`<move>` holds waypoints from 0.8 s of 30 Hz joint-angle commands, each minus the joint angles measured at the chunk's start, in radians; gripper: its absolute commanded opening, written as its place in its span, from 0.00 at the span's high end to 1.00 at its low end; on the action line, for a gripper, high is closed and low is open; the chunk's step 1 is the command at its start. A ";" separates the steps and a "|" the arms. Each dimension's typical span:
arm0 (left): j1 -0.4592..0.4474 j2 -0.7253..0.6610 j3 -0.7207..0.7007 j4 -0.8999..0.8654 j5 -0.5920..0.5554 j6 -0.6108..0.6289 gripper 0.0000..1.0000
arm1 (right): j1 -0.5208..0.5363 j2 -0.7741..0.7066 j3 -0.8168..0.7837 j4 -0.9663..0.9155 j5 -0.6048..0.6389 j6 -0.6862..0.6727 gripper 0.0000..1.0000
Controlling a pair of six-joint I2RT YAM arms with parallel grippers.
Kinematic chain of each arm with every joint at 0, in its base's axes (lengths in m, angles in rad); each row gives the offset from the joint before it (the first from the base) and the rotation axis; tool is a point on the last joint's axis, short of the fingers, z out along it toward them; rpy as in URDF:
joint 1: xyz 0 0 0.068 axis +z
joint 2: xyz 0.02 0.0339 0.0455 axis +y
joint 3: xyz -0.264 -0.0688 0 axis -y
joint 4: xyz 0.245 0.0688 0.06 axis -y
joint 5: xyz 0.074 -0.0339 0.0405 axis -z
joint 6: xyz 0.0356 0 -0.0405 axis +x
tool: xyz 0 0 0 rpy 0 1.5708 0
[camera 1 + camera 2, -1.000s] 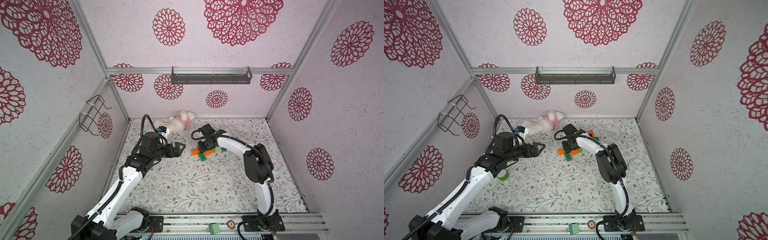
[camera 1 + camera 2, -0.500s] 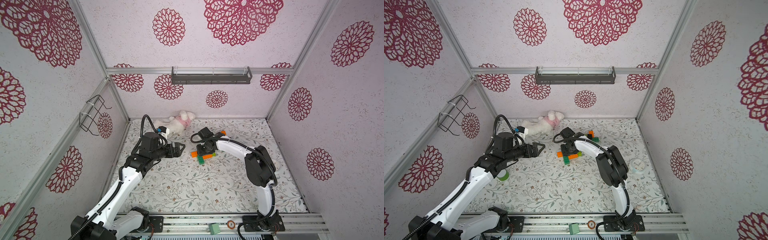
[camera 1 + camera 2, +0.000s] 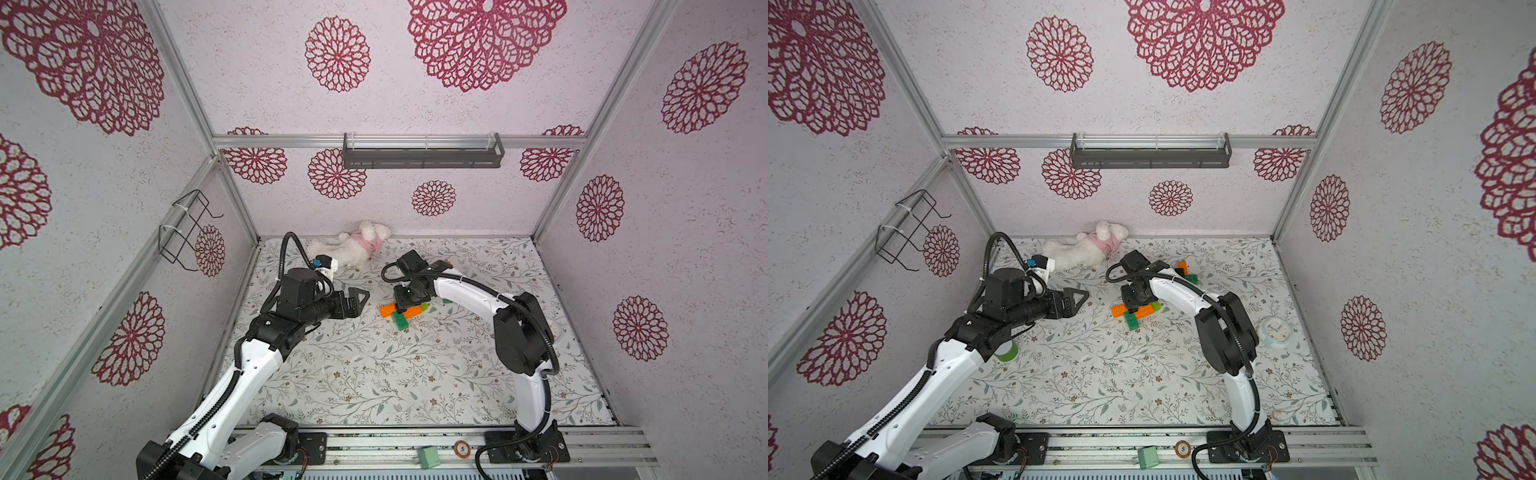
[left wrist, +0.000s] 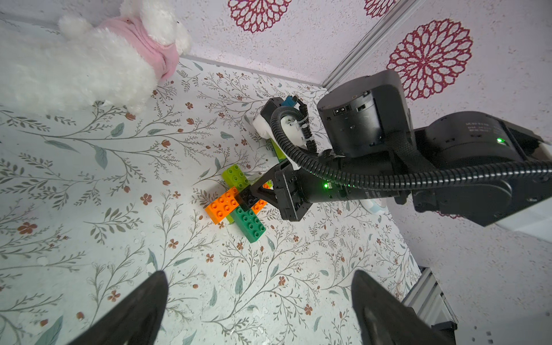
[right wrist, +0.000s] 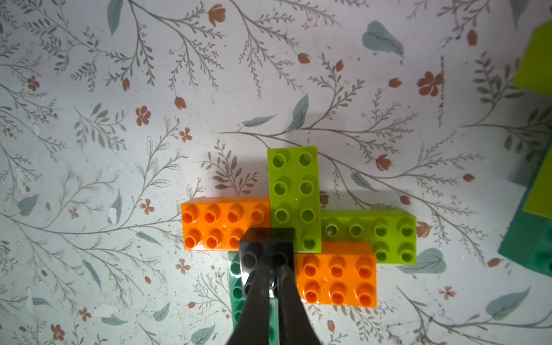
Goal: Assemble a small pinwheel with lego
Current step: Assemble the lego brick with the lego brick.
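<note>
Right arm (image 3: 465,291) overhangs pinwheel (image 3: 388,310); open mat (image 3: 374,374) in front; plush (image 3: 353,253) behind.

- Pale, rough walls (image 3: 415,108) carry big crimson flower medallions.
- Aluminium bars (image 3: 291,141) frame the corners.
- A dark grey shelf (image 3: 422,157) hangs on the back wall.
- A black wire rack (image 3: 185,230) sits on a side wall.
- The tabletop (image 3: 374,374) has a leaf-and-flower print.

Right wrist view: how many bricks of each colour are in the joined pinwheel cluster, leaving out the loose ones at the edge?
Orange bricks: 2
Lime green bricks: 2
Dark green brick: 1
Black brick: 1
Total: 6 visible
</note>
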 commanded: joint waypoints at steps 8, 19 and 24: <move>-0.005 0.008 -0.003 0.008 -0.003 0.022 0.03 | 0.011 -0.027 0.036 -0.057 0.025 -0.028 0.91; -0.005 0.014 -0.003 0.008 -0.005 0.019 0.03 | 0.024 0.012 0.008 -0.092 0.075 -0.032 0.95; -0.005 0.011 -0.001 0.008 -0.005 0.019 0.03 | 0.031 0.016 -0.012 -0.108 0.104 -0.035 0.95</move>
